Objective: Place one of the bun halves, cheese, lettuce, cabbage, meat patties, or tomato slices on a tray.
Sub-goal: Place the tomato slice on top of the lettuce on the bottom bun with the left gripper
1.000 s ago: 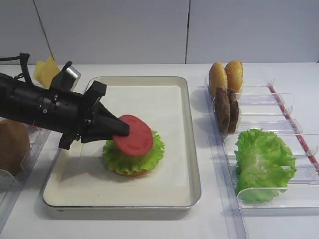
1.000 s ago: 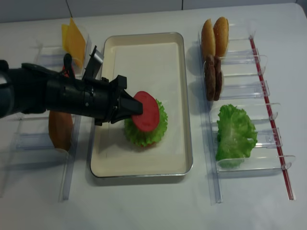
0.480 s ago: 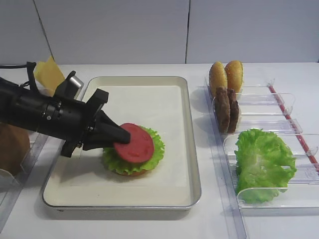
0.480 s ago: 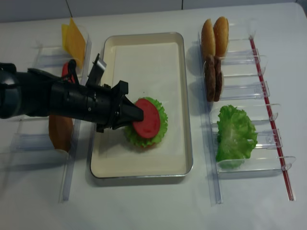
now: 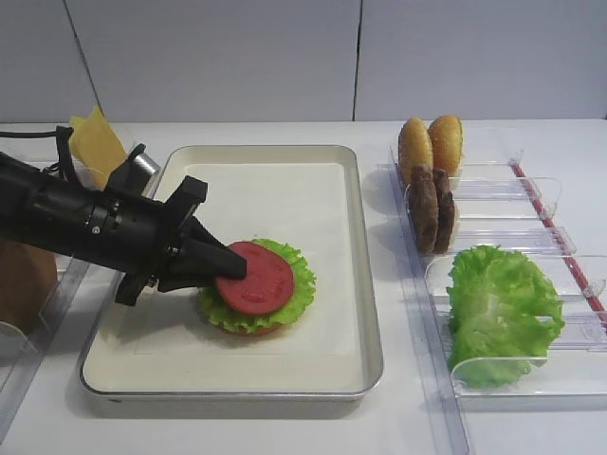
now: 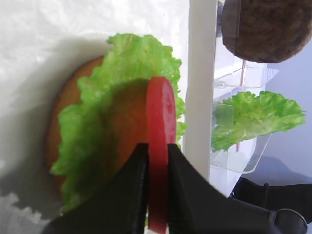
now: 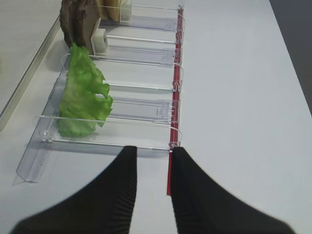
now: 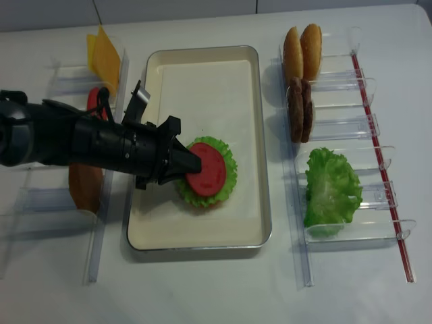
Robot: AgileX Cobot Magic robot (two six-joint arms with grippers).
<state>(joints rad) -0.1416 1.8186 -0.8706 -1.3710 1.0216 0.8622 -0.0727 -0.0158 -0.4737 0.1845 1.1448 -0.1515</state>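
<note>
The cream-white tray holds a bun half topped with a lettuce leaf. A red tomato slice lies nearly flat on that lettuce, and my left gripper is shut on its left edge. The left wrist view shows the tomato slice edge-on, pinched between the left gripper's black fingers. From above, the tomato slice covers most of the lettuce. My right gripper is open and holds nothing, low over the table beside the right-hand bins.
Clear bins right of the tray hold two bun halves, meat patties and loose lettuce. Left bins hold cheese, another tomato slice and a bun half. A red strip edges the right bins.
The left gripper has come down with the tomato slice, from raised and tilted above the lettuce to lying almost flat on it. It still grips the slice.
</note>
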